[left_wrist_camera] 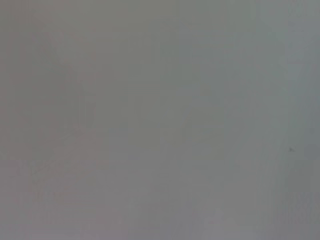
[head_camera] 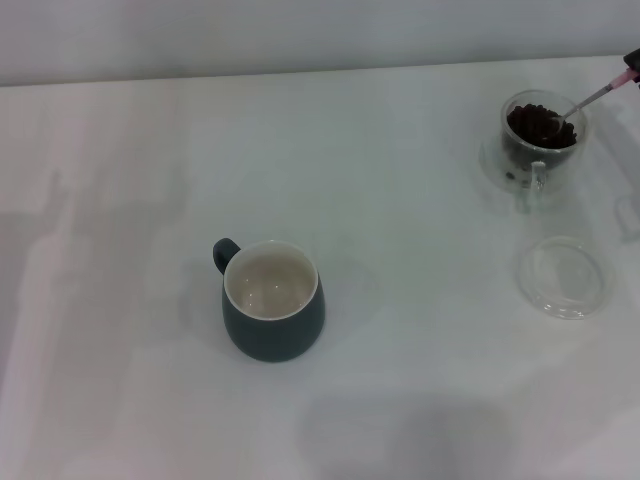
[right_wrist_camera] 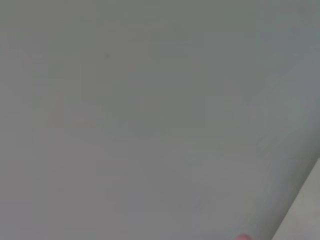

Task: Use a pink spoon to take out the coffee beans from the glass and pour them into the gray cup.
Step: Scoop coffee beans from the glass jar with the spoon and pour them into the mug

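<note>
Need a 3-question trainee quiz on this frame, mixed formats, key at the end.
1. True or false: the gray cup already holds coffee beans.
2. Where does the pink spoon have its bowl? A) in the glass B) over the gray cup C) flat on the table
3. Fill in: the flat clear glass dish lies nearer the ____ than the gray cup.

Key: 1 false, its inside looks empty; 2 A; 3 glass.
</note>
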Robot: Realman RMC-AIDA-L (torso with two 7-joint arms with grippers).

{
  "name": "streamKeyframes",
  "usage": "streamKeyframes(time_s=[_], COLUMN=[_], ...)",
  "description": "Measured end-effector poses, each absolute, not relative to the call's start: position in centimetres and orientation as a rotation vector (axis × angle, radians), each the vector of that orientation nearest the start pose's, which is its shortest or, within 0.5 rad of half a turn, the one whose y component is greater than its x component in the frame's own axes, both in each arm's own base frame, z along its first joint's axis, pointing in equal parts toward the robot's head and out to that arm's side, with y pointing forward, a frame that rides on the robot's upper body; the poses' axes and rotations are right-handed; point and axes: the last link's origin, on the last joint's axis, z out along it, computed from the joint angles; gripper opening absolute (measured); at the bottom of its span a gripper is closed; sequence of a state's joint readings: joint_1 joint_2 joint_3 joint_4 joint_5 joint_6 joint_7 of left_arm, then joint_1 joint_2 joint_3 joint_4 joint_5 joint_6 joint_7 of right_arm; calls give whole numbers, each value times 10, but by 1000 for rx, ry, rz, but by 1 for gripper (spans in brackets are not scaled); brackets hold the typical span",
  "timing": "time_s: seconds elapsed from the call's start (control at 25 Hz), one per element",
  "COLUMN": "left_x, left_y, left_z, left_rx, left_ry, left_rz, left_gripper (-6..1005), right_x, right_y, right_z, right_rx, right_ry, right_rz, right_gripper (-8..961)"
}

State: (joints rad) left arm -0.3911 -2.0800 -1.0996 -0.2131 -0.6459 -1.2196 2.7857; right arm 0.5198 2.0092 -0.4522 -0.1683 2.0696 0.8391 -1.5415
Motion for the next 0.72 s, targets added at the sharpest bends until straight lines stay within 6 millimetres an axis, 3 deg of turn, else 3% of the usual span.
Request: streamKeyframes(time_s=[0.72], left_x=[-322], left_y=[329], left_z=[4], left_rx=[-1470], left_ry=[-652], left_rz=[-937], left_gripper=[893], right_x=[379], right_y=[384], right_z=[75], right_rx=[-990], right_ry=[1627], right_rz=[1358], right_gripper=[166])
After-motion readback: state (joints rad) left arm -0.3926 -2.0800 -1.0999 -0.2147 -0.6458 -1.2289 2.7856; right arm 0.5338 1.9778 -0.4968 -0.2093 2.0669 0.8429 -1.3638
